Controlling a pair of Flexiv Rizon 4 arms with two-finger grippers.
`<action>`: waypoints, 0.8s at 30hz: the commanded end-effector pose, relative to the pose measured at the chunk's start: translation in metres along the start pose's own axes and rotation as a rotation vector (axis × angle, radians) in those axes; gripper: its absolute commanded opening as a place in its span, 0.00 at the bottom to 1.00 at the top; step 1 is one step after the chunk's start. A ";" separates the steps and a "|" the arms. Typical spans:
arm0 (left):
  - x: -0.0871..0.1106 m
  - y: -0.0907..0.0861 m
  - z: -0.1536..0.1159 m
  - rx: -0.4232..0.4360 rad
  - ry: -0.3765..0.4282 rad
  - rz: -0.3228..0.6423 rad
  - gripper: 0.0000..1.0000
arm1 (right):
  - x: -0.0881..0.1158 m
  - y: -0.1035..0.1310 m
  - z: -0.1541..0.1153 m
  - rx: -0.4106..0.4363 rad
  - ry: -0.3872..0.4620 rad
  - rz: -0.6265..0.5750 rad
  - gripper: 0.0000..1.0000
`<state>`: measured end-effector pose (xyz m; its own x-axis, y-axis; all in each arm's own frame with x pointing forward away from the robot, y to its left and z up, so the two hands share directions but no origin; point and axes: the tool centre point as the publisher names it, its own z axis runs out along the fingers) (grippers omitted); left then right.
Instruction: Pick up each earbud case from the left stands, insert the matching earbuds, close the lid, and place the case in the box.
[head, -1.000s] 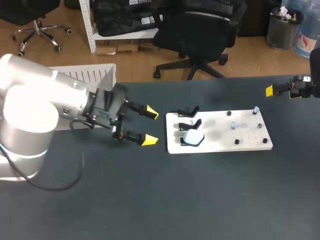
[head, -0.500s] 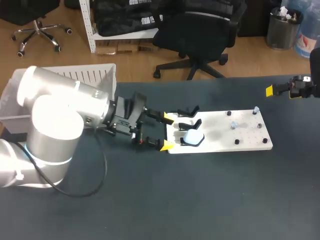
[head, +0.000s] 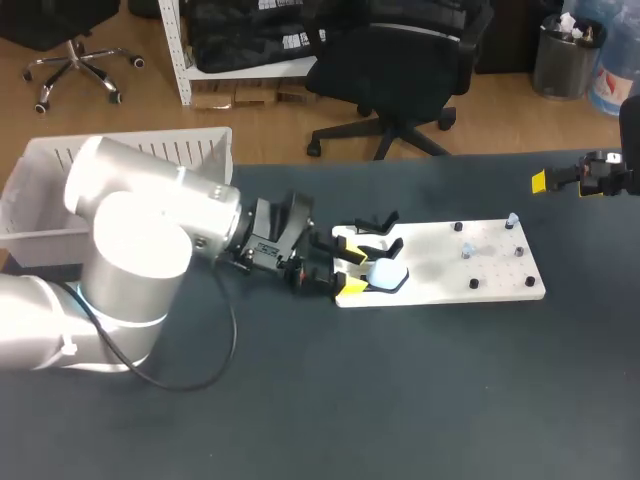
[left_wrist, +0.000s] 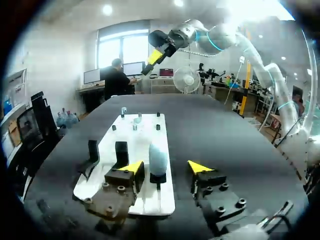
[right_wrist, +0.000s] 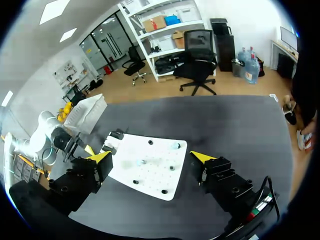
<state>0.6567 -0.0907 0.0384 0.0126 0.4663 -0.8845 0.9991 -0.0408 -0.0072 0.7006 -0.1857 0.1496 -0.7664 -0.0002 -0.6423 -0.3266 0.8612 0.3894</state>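
Left arm (head: 150, 250) has travelled over the last second from the left part of the worktop (head: 400, 400) toward the white board (head: 450, 268), which lies right of middle, nearer the far edge. Left claw (head: 348, 270) has arrived at the board's left end, where a second ago it was well short of it. The case (head: 387, 273), pale blue, sits on the nearest of the three black stands (head: 378, 235); the other two stands carry nothing. In the left wrist view the claw (left_wrist: 165, 167) is about half open with the case (left_wrist: 158, 159) between its fingers. A gap shows on both sides, so there is no contact and nothing is held. Right claw (head: 545, 181) has not moved; it hangs near the worktop's far right corner. In its own view (right_wrist: 150, 156) it is open wide and empty, looking down at the board (right_wrist: 150, 172). Two small pale pieces (head: 467, 250) stand among the black pegs at the board's right end. They are probably the earbuds, but too small to confirm. The box (head: 60, 170) is at the far left corner. Judgement: the approach to the first pick is nearly complete and the grasp is not yet made. Next comes closing squarely on the case, then lifting it free of the stand. Risk: the farther finger is closer to the case and could nudge it off the stand.
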 end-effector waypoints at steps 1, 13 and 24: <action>0.002 0.002 0.003 0.010 0.011 0.000 0.52 | 0.000 -0.001 0.000 -0.001 0.001 -0.001 1.00; 0.007 0.004 0.014 -0.011 0.022 -0.006 0.41 | 0.000 -0.001 0.000 -0.001 0.001 -0.001 1.00; 0.007 0.008 0.023 -0.017 0.015 -0.006 0.49 | 0.000 -0.001 0.000 -0.001 0.001 -0.001 1.00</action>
<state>0.6609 -0.1051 0.0237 0.0070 0.4821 -0.8761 0.9997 -0.0222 -0.0043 0.7006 -0.1857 0.1496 -0.7664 -0.0003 -0.6423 -0.3266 0.8612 0.3894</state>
